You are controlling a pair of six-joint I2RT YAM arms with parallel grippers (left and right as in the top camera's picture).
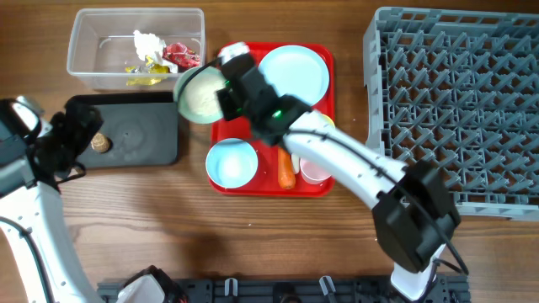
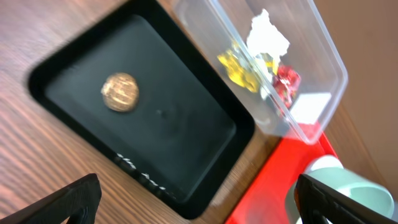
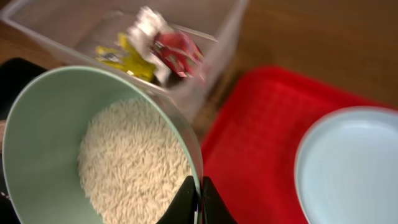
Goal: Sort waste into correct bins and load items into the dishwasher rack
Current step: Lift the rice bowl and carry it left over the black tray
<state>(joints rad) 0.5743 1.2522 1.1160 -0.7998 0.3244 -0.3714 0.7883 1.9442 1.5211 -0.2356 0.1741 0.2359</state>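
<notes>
Right gripper [image 3: 199,194] pinches the thin rim of a stiff bowl [image 3: 50,118] over the red tray [image 3: 261,124]'s left edge; loose rice [image 3: 134,162] would likely spill easily; left gripper [image 2: 205,202] wide, empty

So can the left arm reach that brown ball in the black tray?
Probably yes. The left fingers are open right by the black tray, and the brown lump lies bare in it, with nothing on top of it or in between.
</notes>
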